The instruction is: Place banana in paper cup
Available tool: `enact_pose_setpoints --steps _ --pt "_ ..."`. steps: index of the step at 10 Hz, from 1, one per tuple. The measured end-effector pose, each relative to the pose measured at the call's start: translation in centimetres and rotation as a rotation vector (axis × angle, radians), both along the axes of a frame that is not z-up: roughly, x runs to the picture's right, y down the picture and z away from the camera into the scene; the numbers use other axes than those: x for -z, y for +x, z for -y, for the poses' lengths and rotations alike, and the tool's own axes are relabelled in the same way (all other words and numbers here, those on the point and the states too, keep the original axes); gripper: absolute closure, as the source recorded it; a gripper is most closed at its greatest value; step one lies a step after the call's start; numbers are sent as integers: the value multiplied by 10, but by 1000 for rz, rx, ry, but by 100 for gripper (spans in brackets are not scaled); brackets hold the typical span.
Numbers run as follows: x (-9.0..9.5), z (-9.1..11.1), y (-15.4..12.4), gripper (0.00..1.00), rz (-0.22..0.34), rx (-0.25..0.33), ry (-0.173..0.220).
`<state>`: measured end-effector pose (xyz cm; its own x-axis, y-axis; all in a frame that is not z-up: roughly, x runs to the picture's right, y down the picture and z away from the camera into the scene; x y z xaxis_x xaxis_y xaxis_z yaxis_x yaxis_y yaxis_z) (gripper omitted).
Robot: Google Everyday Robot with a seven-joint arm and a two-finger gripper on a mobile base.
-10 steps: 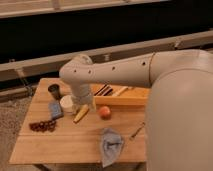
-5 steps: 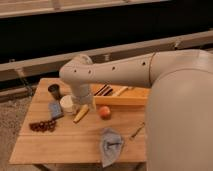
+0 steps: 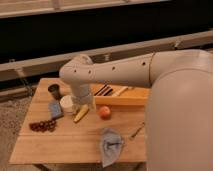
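The banana [image 3: 81,114] lies on the wooden table [image 3: 65,145], outside the cup, its long yellow body slanting from lower left to upper right, and right above its upper end sits the gripper [image 3: 83,106], well above the tabletop at the foot of the pale arm [image 3: 115,75]. The arm sweeps in from the right, bends at a rounded joint and drops straight down, and its bulk hides the business end, so I cannot tell whether the gripper is wide, narrow or clamped on anything. From the gripper, at nine o'clock and just beside it, there is the paper cup [image 3: 66,103], short, wide and white, standing upright, the banana just off its lower right side. Out at ten o'clock, a little farther back, stands the dark grey cup [image 3: 54,90]. At eight o'clock, just beside the paper cup, a small bluish object [image 3: 55,110] rests on the wood, and beyond it on the same line a dark red cluster [image 3: 42,125] lies near the left edge. Swing to three o'clock: a round orange-red fruit [image 3: 104,112], near the banana but apart from it. At two o'clock, a long wooden tray [image 3: 125,100] holding some dark, slender items. Down at five o'clock, well apart, a crumpled blue-grey cloth [image 3: 111,145] lies at the front edge.
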<state>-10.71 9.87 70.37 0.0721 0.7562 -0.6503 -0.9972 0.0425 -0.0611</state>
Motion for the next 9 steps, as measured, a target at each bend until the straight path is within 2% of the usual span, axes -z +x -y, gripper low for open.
enact_pose_setpoints --steps 7,9 --pt "-1 -1 0 35 1 -1 -3" --pt "-12 -8 -8 35 5 -14 -16"
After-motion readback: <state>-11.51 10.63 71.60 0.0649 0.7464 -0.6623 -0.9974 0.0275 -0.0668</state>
